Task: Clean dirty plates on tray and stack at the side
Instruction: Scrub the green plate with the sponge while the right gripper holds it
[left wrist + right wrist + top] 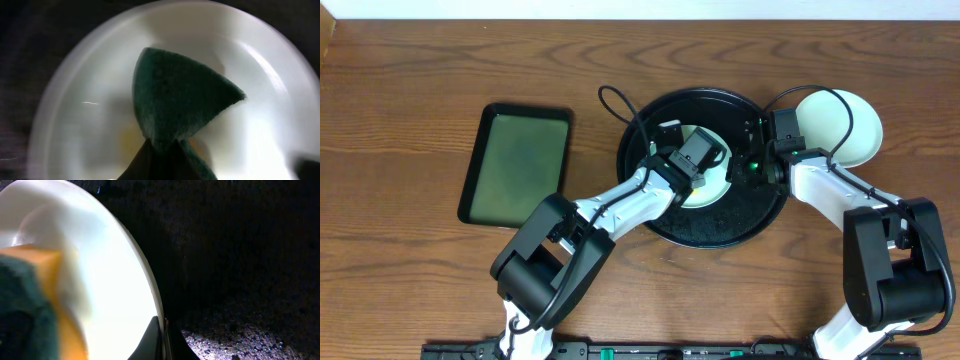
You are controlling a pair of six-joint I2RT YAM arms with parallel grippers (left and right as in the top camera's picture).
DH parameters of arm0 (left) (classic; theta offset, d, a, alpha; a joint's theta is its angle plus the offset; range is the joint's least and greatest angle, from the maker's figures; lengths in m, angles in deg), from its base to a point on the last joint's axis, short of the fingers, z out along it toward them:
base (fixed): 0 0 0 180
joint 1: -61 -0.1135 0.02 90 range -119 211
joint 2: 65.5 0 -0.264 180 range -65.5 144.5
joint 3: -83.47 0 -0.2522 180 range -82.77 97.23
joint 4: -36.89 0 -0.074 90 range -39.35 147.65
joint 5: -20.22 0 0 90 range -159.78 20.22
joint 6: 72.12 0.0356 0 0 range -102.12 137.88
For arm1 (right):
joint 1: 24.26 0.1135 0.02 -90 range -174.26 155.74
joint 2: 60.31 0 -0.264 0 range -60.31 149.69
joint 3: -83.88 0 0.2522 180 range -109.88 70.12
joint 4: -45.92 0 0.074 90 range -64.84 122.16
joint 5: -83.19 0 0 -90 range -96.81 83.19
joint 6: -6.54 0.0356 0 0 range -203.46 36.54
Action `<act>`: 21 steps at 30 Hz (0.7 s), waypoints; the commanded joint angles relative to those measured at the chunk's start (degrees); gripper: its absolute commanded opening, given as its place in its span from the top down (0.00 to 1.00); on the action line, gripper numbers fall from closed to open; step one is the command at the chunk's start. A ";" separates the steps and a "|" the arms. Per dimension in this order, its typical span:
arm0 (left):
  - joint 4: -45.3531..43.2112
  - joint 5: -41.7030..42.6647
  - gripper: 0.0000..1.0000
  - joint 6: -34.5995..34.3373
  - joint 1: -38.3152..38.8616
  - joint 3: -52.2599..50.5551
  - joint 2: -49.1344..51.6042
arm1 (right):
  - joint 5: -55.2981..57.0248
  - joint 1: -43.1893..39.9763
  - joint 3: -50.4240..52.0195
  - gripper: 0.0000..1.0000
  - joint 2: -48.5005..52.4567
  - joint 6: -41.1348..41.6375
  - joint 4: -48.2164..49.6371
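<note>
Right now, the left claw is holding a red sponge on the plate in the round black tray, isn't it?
Almost. The sponge is dark green, not red, as the left wrist view shows. The rest is right: the left claw is shut on it and holds it on the plate in the round black tray.

2 arms share 1 build: glossy white tube links between bulky black joint housings. The left arm [625, 200] fills the lower centre-left of the overhead frame and the right arm [820, 185] the right side, each ending in a boxy black wrist block. A thin black left cable [620, 108] loops at upper centre, and a right cable [810, 90] arcs at upper right. A small green light [755, 165] glows on the right wrist. The left gripper [162, 160] and right gripper [164, 337] show only dark fingers at bottom centre.
</note>
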 commanded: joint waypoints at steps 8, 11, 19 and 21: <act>0.79 -19.71 0.93 4.57 -1.33 -1.38 -6.40 | 2.45 -0.28 0.02 0.99 1.14 -0.28 -0.74; -2.05 -9.27 0.92 4.57 -1.36 -1.38 -6.97 | 2.62 -0.28 0.02 0.99 1.14 -0.26 -0.70; -9.60 10.40 0.92 -1.46 -1.29 -1.46 -5.16 | 2.62 -0.28 0.02 0.99 1.14 -0.26 -0.70; -11.28 10.19 0.93 -1.49 -1.33 -1.46 -3.65 | 2.60 -0.28 0.02 0.99 1.14 -0.26 -0.72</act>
